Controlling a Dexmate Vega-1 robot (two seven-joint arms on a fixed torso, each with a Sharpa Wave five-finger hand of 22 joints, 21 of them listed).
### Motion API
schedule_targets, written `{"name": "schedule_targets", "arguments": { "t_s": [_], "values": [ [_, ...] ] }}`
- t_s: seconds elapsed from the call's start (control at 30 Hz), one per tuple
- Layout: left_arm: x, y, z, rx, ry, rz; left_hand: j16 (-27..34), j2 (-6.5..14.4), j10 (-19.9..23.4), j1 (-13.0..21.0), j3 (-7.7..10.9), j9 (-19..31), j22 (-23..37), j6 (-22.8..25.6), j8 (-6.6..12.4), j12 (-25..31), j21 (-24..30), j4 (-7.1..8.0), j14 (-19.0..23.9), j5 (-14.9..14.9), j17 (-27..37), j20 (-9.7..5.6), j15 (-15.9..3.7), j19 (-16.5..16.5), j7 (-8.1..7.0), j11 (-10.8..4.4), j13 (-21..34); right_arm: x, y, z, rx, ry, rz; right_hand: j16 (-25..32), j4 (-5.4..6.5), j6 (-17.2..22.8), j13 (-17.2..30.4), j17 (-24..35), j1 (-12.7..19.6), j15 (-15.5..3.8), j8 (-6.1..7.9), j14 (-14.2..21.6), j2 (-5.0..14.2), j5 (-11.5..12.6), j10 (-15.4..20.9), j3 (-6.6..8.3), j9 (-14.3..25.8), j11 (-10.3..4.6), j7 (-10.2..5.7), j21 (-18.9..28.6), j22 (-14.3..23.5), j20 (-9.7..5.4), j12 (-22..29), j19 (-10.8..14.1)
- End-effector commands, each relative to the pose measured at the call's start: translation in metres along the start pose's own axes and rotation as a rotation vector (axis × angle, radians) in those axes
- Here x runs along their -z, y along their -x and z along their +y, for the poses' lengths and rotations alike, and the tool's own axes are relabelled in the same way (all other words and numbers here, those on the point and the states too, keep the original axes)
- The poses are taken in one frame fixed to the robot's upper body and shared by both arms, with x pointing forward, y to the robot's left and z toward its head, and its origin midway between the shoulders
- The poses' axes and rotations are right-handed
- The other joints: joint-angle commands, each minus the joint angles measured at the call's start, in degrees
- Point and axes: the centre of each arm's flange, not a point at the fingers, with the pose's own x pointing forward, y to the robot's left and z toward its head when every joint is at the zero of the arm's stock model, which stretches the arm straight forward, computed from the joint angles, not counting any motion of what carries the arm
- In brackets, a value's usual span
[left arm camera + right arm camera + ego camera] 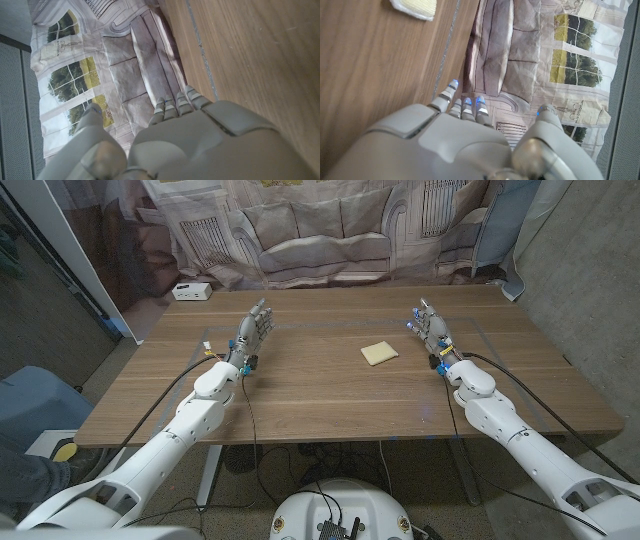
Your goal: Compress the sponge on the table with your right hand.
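White box (pixel 190 291) near table's (pixel 320 395) far left corner

Even, soft indoor light; the table (pixel 330 390) shows mild sheen and faint shadows. Head view sharp; wrist views slightly soft up close.

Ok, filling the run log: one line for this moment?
stage: before contact | sponge: on table, untouched | right robot hand: open, beside sponge | left robot hand: open, idle

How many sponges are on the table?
1. The yellow sponge lies flat on the wooden table, right of the middle, between the left hand and the right hand, nearer the right hand. Neither hand touches it.
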Motion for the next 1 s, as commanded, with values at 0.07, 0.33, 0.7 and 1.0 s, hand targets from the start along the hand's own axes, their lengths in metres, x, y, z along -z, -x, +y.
{"name": "schedule_targets", "arguments": {
  "t_s": [0.07,0.33,0.7,1.0],
  "values": [
    [-0.013,0.007,-0.008,0.020,-0.013,-0.025,0.48,0.03,0.69,0.44,0.38,0.12,0.17,0.36,0.40,0.49,0.39,0.07,0.32,0.43,0.15,0.08,0.48,0.44,0.39,0.18,0.23,-0.008,0.013,0.000,-0.006,0.019,-0.058,0.34,-0.23,0.22,0.25,0.12,1.06,-0.18,0.27,0.37,0.17,0.19,0.70,0.68,0.16,-0.07,0.12,0.66,0.10,0.01,0.26,1.34],
    [-0.022,0.006,-0.003,0.018,-0.059,-0.039,0.94,0.10,1.93,0.52,0.39,0.11,0.16,1.58,0.71,0.86,0.86,0.04,1.79,0.41,0.15,0.49,0.50,1.60,0.66,0.30,0.23,-0.015,0.020,0.005,-0.026,0.054,-0.092,0.61,-0.69,0.79,0.27,0.02,1.83,-0.37,0.42,1.49,0.35,0.16,1.71,0.97,0.19,-0.39,-0.30,0.96,0.08,-0.15,0.25,2.46],
    [-0.025,-0.008,0.001,0.057,-0.051,-0.075,1.36,-0.08,4.48,0.72,0.31,0.12,0.14,3.84,1.11,1.53,1.46,-0.12,4.22,0.38,0.13,1.11,0.63,3.85,1.20,0.64,0.26,-0.024,0.026,0.001,-0.037,0.100,-0.145,0.76,-1.61,4.49,0.34,-0.17,3.48,-0.74,1.50,3.27,0.45,-0.04,4.04,1.46,0.31,-0.62,-0.21,1.05,0.05,-0.24,0.15,4.04],
    [-0.032,-0.017,-0.007,0.049,-0.045,-0.080,1.80,-0.55,7.46,0.97,0.13,0.14,0.11,6.78,1.50,2.19,1.95,-0.34,7.47,0.37,0.13,2.01,0.53,6.46,1.42,0.92,0.28,-0.034,0.030,-0.013,-0.048,0.135,-0.170,0.93,-1.68,5.09,0.37,-0.16,3.69,-0.87,1.50,4.10,0.40,-0.12,5.08,1.44,0.37,-0.74,-0.38,1.07,0.06,-0.13,0.20,4.53]
  ]
}}
